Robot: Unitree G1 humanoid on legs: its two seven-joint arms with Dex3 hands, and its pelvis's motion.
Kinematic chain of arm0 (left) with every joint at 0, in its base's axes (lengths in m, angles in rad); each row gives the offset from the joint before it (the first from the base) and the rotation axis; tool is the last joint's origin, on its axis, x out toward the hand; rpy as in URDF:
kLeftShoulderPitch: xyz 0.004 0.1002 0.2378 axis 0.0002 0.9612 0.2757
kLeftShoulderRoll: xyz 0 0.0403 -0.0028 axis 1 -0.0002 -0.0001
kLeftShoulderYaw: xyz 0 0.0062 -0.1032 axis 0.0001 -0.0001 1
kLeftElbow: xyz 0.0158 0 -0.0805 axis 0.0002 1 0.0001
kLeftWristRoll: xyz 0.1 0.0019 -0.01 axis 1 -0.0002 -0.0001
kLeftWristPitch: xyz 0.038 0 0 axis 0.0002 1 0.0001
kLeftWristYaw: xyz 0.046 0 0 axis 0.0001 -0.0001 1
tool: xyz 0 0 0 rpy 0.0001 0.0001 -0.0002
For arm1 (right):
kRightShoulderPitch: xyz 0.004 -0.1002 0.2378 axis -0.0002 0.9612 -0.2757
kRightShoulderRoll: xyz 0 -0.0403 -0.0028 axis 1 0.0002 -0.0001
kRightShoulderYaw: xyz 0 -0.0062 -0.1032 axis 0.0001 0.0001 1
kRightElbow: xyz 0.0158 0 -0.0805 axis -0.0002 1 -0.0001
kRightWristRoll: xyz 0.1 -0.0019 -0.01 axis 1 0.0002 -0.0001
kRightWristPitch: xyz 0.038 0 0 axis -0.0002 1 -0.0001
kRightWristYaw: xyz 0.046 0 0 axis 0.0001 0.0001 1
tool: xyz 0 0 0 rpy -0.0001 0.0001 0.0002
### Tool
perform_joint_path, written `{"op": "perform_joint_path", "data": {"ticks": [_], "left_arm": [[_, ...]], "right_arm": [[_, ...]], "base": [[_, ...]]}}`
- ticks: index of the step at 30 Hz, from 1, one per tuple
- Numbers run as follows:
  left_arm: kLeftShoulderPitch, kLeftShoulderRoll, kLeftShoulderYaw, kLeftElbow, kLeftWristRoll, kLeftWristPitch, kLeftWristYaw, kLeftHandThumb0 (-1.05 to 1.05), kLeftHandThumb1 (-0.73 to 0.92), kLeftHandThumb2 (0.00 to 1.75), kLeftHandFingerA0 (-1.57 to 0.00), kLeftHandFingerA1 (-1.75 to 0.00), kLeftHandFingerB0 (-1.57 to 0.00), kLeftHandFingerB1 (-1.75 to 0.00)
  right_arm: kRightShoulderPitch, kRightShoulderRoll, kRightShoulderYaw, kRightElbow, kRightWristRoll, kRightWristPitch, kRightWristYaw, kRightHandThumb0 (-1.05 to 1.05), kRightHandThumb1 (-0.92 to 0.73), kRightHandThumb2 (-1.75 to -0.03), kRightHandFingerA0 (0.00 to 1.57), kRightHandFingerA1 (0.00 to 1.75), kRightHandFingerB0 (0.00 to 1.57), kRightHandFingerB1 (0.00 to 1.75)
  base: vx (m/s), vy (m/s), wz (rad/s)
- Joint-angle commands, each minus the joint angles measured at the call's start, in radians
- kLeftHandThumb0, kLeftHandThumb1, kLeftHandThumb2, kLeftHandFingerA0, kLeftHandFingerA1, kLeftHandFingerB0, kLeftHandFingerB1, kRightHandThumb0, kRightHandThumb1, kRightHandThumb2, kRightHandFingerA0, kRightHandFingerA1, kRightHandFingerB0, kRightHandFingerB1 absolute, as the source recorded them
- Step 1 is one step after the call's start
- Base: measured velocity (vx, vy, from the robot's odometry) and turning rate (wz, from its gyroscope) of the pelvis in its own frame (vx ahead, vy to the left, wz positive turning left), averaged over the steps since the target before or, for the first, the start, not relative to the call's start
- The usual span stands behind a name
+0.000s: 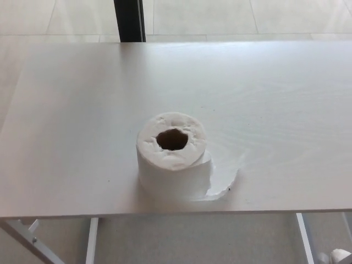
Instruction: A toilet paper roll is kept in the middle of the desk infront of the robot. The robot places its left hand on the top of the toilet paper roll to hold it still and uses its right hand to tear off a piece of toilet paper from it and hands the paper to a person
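On the white desk (82, 110), near its front edge: one toilet paper roll (173, 159), stood upright on end.

The dark core hole is seen from above, at the centre of the roll's top face. A loose tail of paper (224, 179) is laid flat on the desk at the roll's 4 o'clock, touching its base. A dark upright post (130, 20) is seen beyond the desk's far edge at 12 o'clock. Neither robot hand is shown.
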Motion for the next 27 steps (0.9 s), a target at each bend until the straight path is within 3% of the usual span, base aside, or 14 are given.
{"op": "perform_joint_path", "data": {"ticks": [1, 27], "left_arm": [[0.458, -0.939, 1.745, 0.964, -2.147, -0.563, -1.146, -0.16, 0.04, 0.43, -1.10, -0.52, -1.09, -0.52], [0.497, -0.934, 1.745, 0.969, -2.147, -0.556, -1.184, -0.16, 0.04, 0.43, -1.10, -0.52, -1.09, -0.52]], "right_arm": [[-0.157, 0.119, -0.287, 0.268, 0.272, 0.018, -0.264, -0.32, -0.78, -0.62, 0.00, 0.66, 0.14, 0.48], [-0.134, 0.112, -0.303, 0.279, 0.280, 0.016, -0.258, -0.32, -0.78, -0.62, 0.00, 0.66, 0.14, 0.48]], "base": [[0.00, 0.000, 0.00], [0.00, 0.000, 0.00]]}}
